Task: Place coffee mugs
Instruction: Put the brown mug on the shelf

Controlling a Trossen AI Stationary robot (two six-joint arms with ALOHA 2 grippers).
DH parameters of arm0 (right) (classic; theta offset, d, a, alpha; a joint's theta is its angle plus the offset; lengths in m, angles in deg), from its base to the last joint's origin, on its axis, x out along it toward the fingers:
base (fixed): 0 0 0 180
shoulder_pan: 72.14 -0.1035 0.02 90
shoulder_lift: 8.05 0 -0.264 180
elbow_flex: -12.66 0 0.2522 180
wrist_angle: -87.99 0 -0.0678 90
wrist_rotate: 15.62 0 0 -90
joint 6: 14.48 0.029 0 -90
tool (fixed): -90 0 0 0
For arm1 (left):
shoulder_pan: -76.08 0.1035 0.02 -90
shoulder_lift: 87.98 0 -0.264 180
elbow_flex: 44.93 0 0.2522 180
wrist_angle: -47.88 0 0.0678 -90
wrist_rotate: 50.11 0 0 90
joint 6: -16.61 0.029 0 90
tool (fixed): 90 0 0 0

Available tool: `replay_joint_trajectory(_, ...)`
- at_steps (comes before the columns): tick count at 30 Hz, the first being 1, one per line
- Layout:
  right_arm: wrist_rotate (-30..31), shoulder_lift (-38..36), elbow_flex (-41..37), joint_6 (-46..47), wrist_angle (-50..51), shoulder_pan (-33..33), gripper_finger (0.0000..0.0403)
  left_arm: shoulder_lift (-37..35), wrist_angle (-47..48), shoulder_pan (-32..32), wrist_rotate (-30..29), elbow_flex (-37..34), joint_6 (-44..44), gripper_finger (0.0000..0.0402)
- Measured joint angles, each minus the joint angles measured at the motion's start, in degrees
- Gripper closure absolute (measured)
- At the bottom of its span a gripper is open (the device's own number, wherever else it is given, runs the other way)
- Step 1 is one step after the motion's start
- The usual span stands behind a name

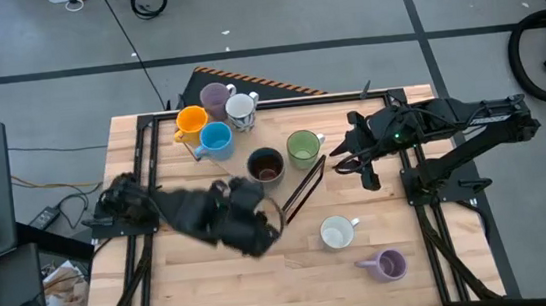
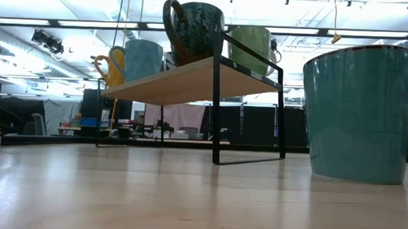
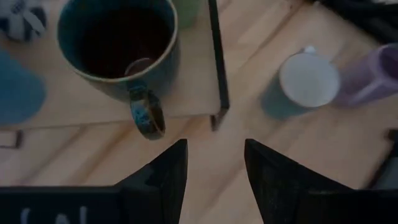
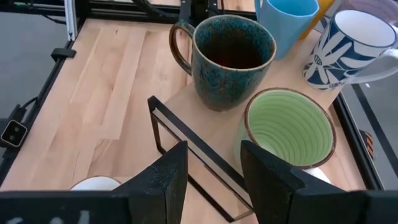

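A: Grey floor surrounds the pale wooden worktop (image 1: 216, 289); what's left to place?

B: Six mugs fill the black-framed shelf (image 1: 302, 192). The white mug (image 1: 337, 232) and the lavender mug (image 1: 385, 265) stand upright, both off it.

A: Which arm is closer?

B: The left gripper (image 1: 261, 236) hovers near the dark brown mug, fingers spread, empty. The right gripper (image 1: 346, 156) hangs by the green mug (image 1: 303, 148), also spread.

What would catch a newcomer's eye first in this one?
A cluster of mugs crowds a raised wooden shelf at the table's far middle: orange, light blue, dark brown and green. On the bare table nearer the front, a white mug and a lavender mug stand upright.
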Motion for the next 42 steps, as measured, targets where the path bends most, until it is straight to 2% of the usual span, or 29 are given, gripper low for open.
replay_joint_trajectory(2,0.00,0.01,0.00,-0.24,-0.02,0.00,0.0249,0.00,0.00,-2.14,-3.54,-4.30,-2.37,0.0235)
replay_joint_trajectory(8,-0.67,0.02,0.00,0.01,-0.05,0.00,0.0249,-0.04,-0.07,-6.31,-8.13,-13.04,-14.86,0.0235)
replay_joint_trajectory(15,-1.49,0.02,0.00,-0.48,-0.18,0.00,0.0249,-0.04,-0.24,-7.47,-9.17,-17.91,-24.02,0.0235)
replay_joint_trajectory(26,-1.49,0.02,0.00,-0.83,-0.17,0.00,0.0249,-0.04,-0.93,-3.95,-8.75,-18.63,-21.96,0.0224)
replay_joint_trajectory(29,-1.49,0.02,0.00,-0.80,-0.19,0.00,0.0249,-0.04,-1.28,-2.20,-5.39,-18.63,-21.95,0.0199)
replay_joint_trajectory(35,-1.49,0.02,0.00,-0.80,-0.19,0.00,0.0249,-2.13,-1.22,2.39,5.81,-18.45,-17.92,0.0147)
replay_joint_trajectory(42,-1.49,0.02,0.00,-0.80,-0.19,0.00,0.0249,-9.01,-1.43,6.13,4.32,-16.51,-14.69,0.0134)
